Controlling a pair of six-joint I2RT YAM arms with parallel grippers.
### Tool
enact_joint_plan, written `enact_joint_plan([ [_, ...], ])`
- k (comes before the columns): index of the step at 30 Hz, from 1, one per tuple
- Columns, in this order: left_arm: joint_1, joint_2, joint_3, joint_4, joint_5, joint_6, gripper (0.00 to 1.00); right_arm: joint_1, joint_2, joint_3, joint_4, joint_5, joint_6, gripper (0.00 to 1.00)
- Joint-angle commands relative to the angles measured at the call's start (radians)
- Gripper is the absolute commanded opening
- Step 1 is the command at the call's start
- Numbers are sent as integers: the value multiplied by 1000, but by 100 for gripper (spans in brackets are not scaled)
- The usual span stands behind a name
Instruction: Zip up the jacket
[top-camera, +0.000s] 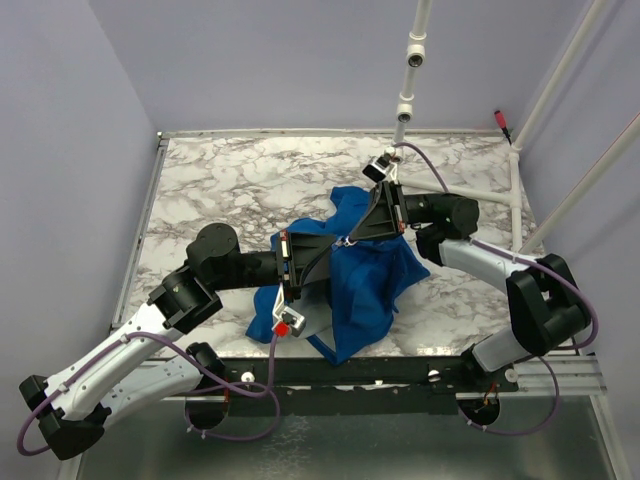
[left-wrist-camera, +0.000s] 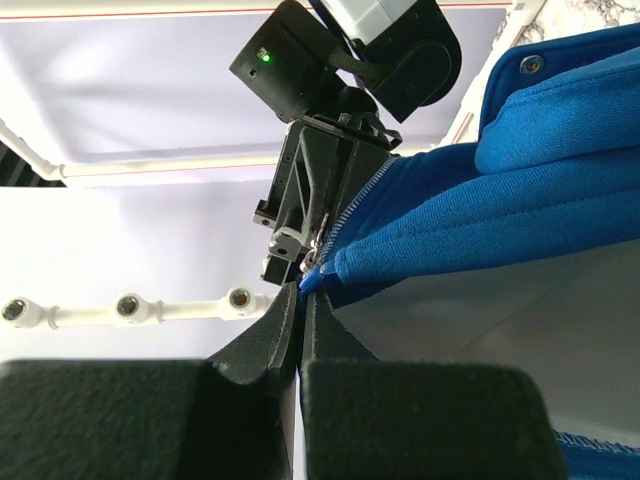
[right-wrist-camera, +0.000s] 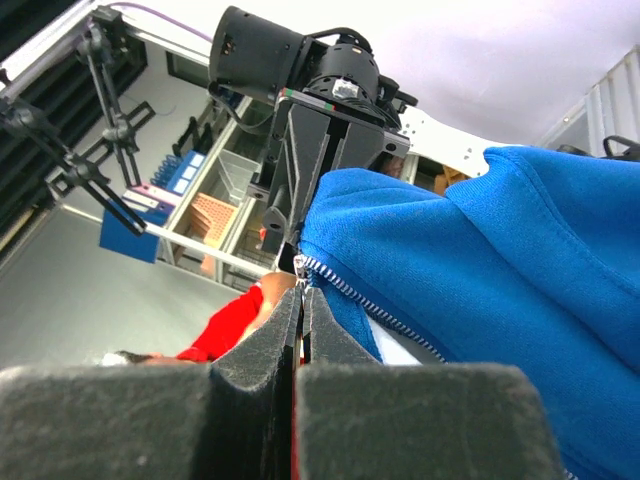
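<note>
Currently jacket (top-camera: 365, 285) edge clamped by left pincer (left-wrist-camera: 303, 289); zipper pull (right-wrist-camera: 299, 266) clenched by right pincer (right-wrist-camera: 301, 291), both closed tight.

place: robotics lab | evidence: parts bins (right-wrist-camera: 215, 205), jointed stand (right-wrist-camera: 75, 172), enclosed marble table (top-camera: 230, 180)

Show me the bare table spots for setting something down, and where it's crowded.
Bare table: the far-left area between its left edge and the jacket; the far strip beyond the right gripper; a near-right patch between jacket and right arm. Crowded: the centre, where the left gripper and right gripper clamp the jacket.
</note>
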Motion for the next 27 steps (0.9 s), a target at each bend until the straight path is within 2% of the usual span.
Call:
enact_joint_plan([
  [1, -4, -12, 10, 39, 37, -5, 0, -16, -43, 5, 63, -81, -159, 1],
  [4, -4, -15, 10, 39, 38, -15, 0, -27, -127, 29, -292, -102, -452, 1],
  [8, -4, -19, 11, 38, 40, -21, 0, -41, -228, 180, -1082, -51, -1037, 1],
  [10, -4, -19, 10, 38, 43, -21, 0, -45, -228, 266, -1371, -10, -1221, 1],
  [11, -4, -19, 11, 39, 45, -22, 0, -47, -226, 284, -1426, -4, -1252, 1],
  [15, -5, -19, 11, 38, 49, -21, 0, -60, -240, 282, -1455, 37, -1277, 1],
  [20, -4, -20, 14, 39, 52, -23, 0, -62, -233, 327, -1630, 107, -1404, 1],
  [25, -4, -20, 19, 38, 52, -30, 0, -62, -202, 428, -1895, 298, -1598, 1],
  [27, -4, -19, 26, 37, 50, -40, 0, -65, -197, 457, -1952, 385, -1648, 1],
])
